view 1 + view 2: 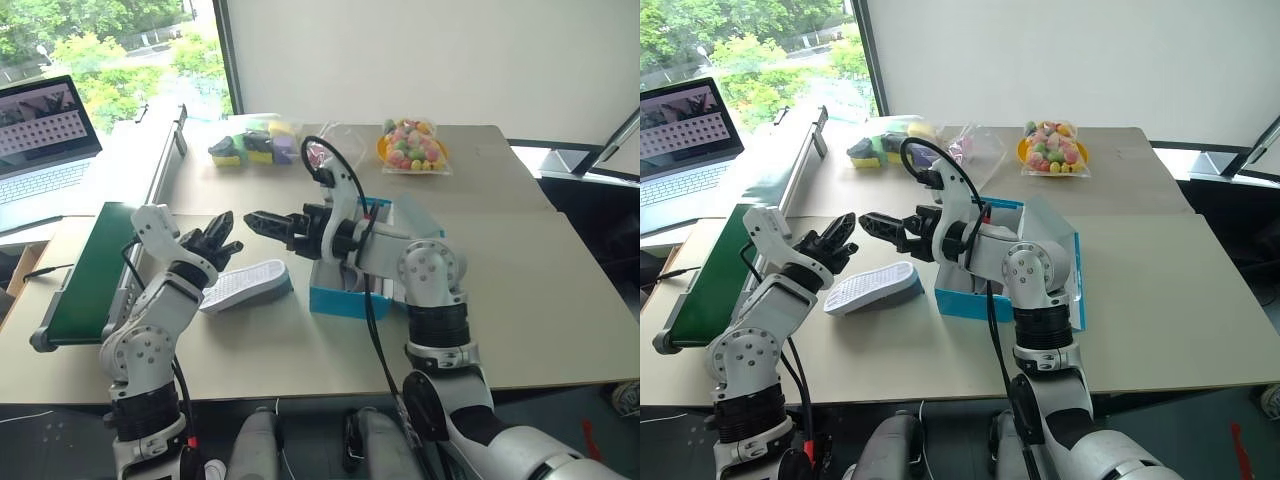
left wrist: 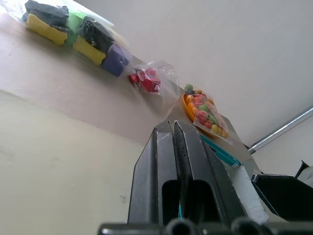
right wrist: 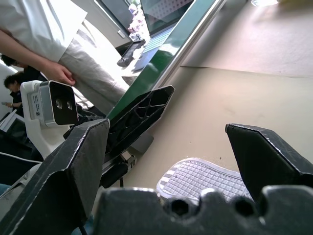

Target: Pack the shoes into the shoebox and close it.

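One grey shoe (image 1: pixel 245 284) lies sole-up on the worktop (image 1: pixel 560 300), left of centre in the head views, its ribbed pale sole facing the ceiling. It looks light and soft in the upper, with a firmer sole, so it should flex if squeezed across the middle; my guess is the surest hold is over the sole's edge near the heel or across the narrow waist, where the pincer can bite without the fabric collapsing. Just to its right stands the turquoise shoebox (image 1: pixel 335 300), open; I cannot tell what is in it behind the arm. The left pincer (image 1: pixel 215 240) hangs above the shoe's toe end, shut tight with nothing between its fingers. The right pincer (image 1: pixel 270 225) reaches across above the shoe, spread wide and empty. Clear bags of coloured items (image 1: pixel 412 145) sit at the far edge.
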